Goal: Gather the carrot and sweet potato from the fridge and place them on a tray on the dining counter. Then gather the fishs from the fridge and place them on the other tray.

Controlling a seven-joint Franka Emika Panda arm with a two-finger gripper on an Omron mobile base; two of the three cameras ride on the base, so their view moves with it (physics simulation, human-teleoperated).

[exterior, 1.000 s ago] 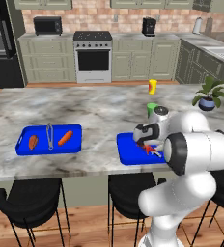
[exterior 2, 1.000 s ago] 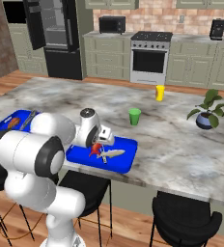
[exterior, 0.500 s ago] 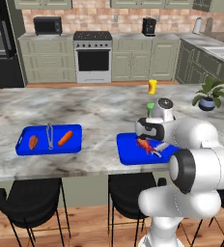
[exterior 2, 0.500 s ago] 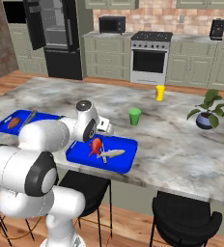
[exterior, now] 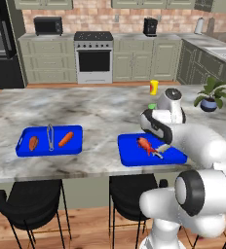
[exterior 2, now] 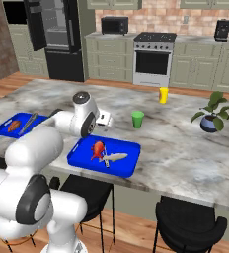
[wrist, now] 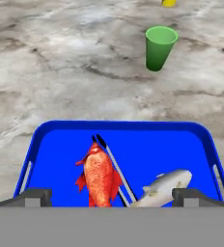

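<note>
Fishs (wrist: 100,177), red and pale, unlabelled, on blue tray (wrist: 147,133); gripper (wrist: 109,197) wide apart, empty.

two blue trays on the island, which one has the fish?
The tray in front of the arm: the red fish and pale fish lie in it. The far tray holds carrot and sweet potato.
</note>
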